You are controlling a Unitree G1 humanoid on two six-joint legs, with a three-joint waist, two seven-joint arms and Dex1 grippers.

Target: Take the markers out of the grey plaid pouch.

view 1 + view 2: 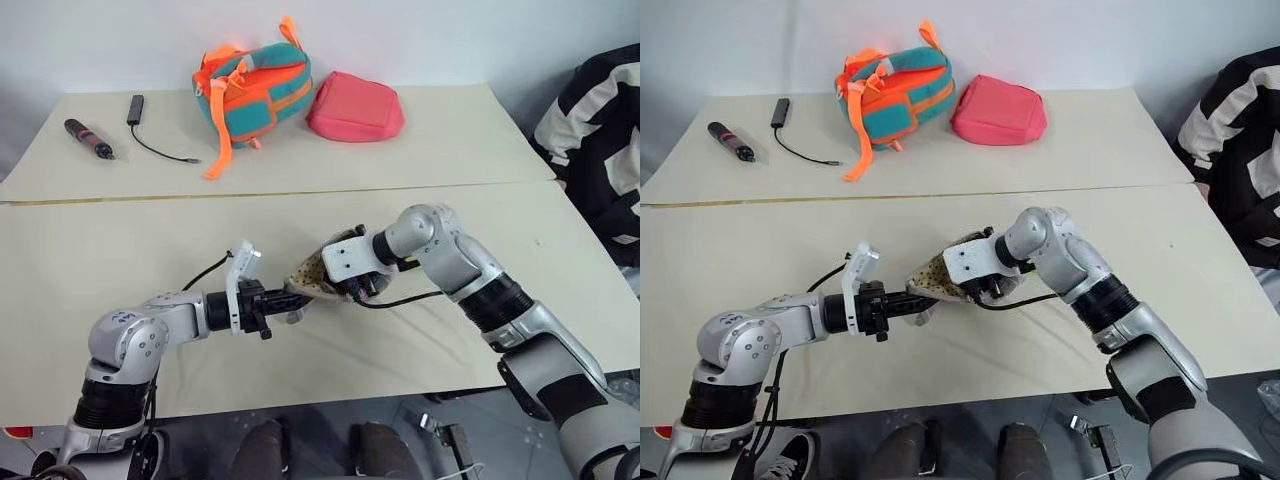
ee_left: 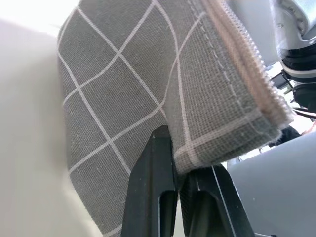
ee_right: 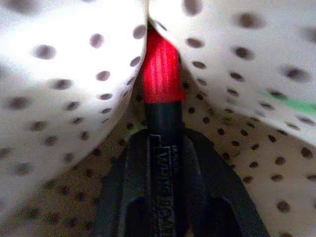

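Note:
The grey plaid pouch (image 1: 318, 272) hangs just above the table's front half, its mouth open and tan dotted lining showing. My left gripper (image 1: 283, 304) is shut on the pouch's lower corner (image 2: 123, 98), fingers (image 2: 153, 187) pinching the fabric. My right gripper (image 3: 162, 143) reaches down into the pouch mouth from the right. Inside, its fingers press both sides of a black-bodied marker with a red end (image 3: 160, 74). A thin strip of bright green (image 3: 296, 104) lies against the lining beside it.
At the back of the table sit a teal-and-orange bag (image 1: 255, 90) and a pink-red pouch (image 1: 355, 108). A dark pen-like stick (image 1: 88, 138) and a black cable (image 1: 150, 130) lie at the back left. A person in black and white (image 1: 600, 140) is at the right edge.

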